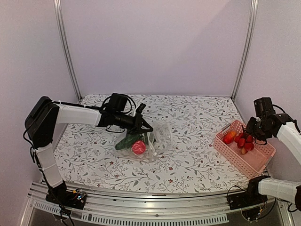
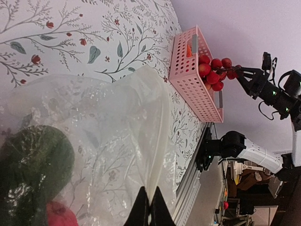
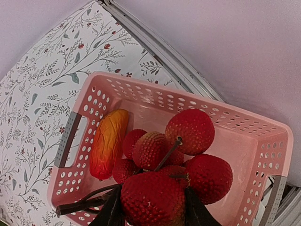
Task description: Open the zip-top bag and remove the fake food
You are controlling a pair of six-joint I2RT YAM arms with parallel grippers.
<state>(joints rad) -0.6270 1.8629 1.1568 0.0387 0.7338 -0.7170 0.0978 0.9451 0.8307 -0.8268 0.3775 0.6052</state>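
The clear zip-top bag lies mid-table with a green cucumber and a red tomato inside. My left gripper is shut on the bag's upper edge. In the left wrist view its tips pinch a fold of the plastic, with the green piece and red piece at lower left. My right gripper is over the pink basket. It is shut on a bunch of red bumpy lychees on a dark stem. An orange piece lies in the basket.
The pink lattice basket stands at the table's right edge, near the side wall. It also shows in the left wrist view. The floral tablecloth covers the table. Metal frame posts stand at the back corners.
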